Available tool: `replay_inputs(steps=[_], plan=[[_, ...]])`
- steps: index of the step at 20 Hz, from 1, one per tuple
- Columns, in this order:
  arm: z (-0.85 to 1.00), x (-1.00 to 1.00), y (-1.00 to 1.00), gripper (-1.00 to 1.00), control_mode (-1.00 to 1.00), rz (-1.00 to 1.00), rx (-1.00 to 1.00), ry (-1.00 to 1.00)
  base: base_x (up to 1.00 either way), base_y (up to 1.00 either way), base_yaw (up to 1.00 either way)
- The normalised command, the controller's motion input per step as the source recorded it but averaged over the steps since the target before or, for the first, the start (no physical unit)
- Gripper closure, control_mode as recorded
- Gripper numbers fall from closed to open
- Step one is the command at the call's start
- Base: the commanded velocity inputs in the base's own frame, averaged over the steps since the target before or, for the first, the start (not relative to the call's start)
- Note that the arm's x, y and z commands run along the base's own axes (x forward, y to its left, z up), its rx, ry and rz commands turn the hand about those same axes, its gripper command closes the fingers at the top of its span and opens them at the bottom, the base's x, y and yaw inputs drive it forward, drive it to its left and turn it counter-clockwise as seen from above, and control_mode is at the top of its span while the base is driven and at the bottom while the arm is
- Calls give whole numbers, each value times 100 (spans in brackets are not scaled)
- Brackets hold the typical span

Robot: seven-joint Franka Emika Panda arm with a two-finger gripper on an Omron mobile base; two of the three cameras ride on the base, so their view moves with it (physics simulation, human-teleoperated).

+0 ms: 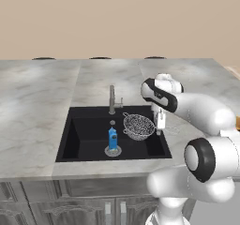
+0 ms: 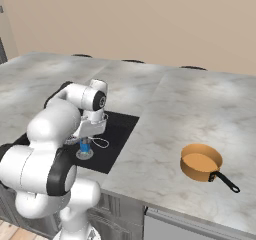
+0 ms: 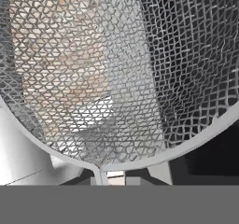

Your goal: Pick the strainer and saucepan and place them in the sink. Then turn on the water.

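The silvery wire-mesh strainer hangs tilted over the right half of the black sink, above its floor. My gripper is at the strainer's right rim and looks shut on it; the thin wire handle loops out to the right. In the hand view the mesh of the strainer is very close, its rim curving along the bottom. The orange saucepan stands upright on the marble counter well to the right of the sink, its dark handle pointing to the front right.
A small blue bottle stands on the round drain in the middle of the basin. The metal faucet rises at the sink's back edge, just left of the strainer. The grey marble counter spreads around the basin.
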Motion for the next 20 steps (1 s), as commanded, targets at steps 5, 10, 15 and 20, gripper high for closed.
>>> replay_inputs(steps=[5,10,15,20], plan=[[-17,13,17,100,-100,6,0,0,0,0,0],[-21,37,0,100,-100,7,0,0,0,0,0],[-32,34,0,100,-100,5,0,0,0,0,0],[-33,30,0,100,-100,1,0,0,0,0,0]])
